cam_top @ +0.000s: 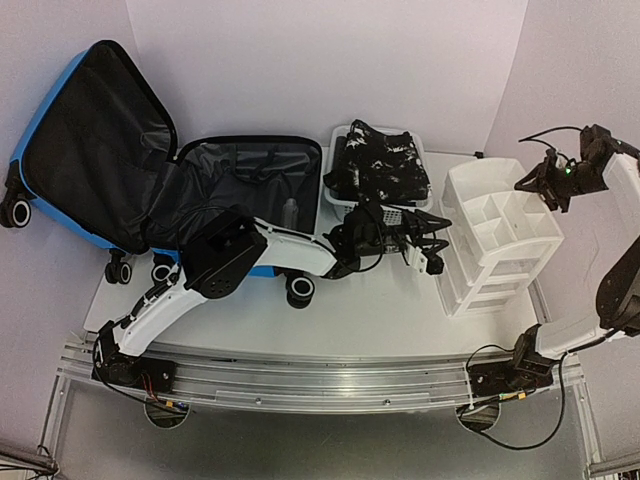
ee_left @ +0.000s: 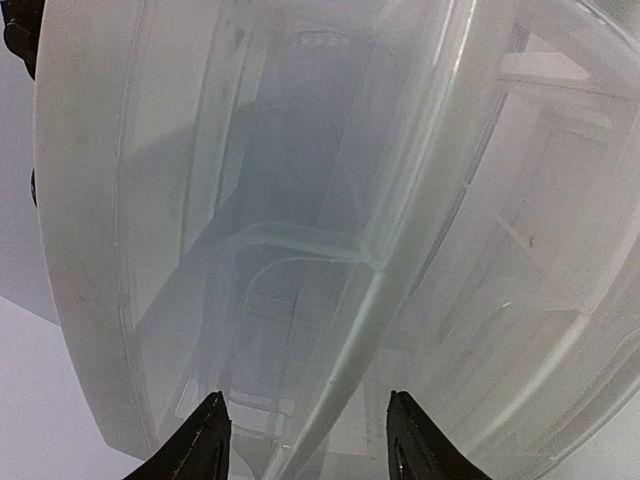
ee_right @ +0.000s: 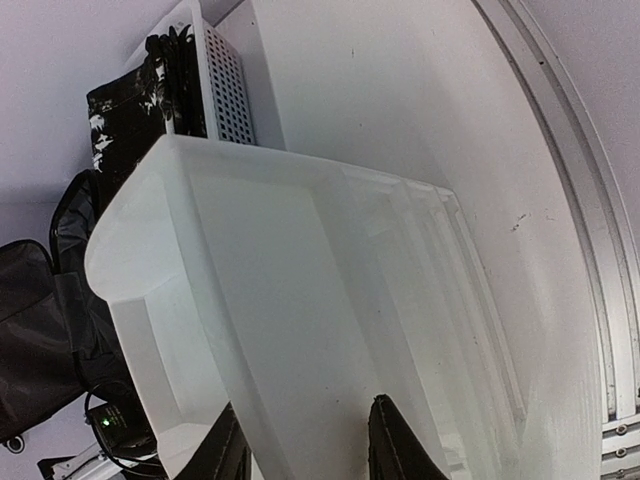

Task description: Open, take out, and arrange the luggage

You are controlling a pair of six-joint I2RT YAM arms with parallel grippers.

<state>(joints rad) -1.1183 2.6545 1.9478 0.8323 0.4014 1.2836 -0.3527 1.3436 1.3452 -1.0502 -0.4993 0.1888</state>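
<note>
Landmark: white organizer (cam_top: 500, 235), standing on the desk (cam_top: 370, 320).

Left of organizer: left hand (cam_top: 430, 240) sits right up against its side, with a wall edge running between the fingers. No passage there.

Behind-left of organizer: perforated basket (cam_top: 340, 203), heaped with dark clothing (cam_top: 385, 160), just beside it. Only a narrow slot between the two.

Right rear corner of organizer: right hand (cam_top: 545, 185) straddles the rim and blocks that corner.

Far left of organizer: open luggage (cam_top: 240, 165), lid raised. The left arm (cam_top: 270, 250) lies across its near edge and bars that side.

In front of organizer: bare desk out to the metal rail (cam_top: 330, 385), the widest free approach.

Above organizer: top compartments stand open, reachable from overhead.
</note>
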